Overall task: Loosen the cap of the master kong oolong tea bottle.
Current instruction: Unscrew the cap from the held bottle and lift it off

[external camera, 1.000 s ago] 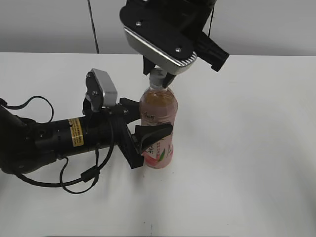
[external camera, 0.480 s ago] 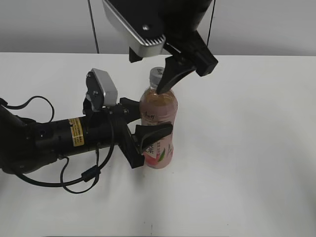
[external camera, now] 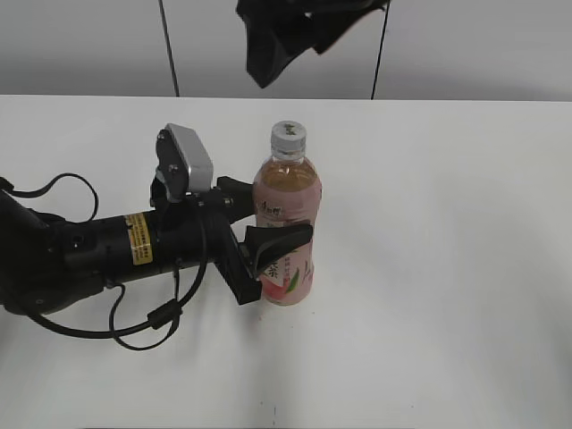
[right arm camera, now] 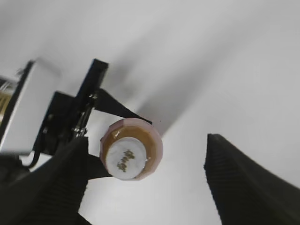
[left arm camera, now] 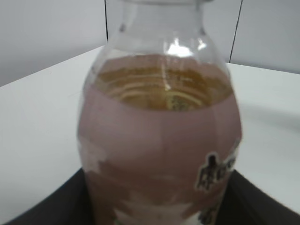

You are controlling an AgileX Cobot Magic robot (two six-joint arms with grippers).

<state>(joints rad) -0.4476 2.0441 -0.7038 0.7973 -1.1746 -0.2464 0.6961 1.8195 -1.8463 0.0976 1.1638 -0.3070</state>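
The master kong oolong tea bottle (external camera: 288, 214) stands upright on the white table (external camera: 447, 268), amber tea inside and a pink label. Its white cap (external camera: 289, 136) sits on the neck with nothing touching it. My left gripper (external camera: 261, 222) is shut on the bottle's body from the left, one finger behind it and one in front. In the left wrist view the bottle (left arm camera: 159, 131) fills the frame between the dark jaws. My right gripper (external camera: 295, 40) hangs open well above the cap. The right wrist view looks down on the cap (right arm camera: 124, 159), which lies near the left of its wide-spread fingers (right arm camera: 248, 183).
The left arm (external camera: 98, 250) lies along the table with loose black cables (external camera: 143, 322) beside it. A grey wall with dark vertical seams (external camera: 165, 45) stands behind the table's far edge. The left wrist camera housing (right arm camera: 23, 108) shows in the right wrist view.
My right gripper has let go of the cap, opened and risen to the top of the exterior view. The bottle and the left gripper have not moved.
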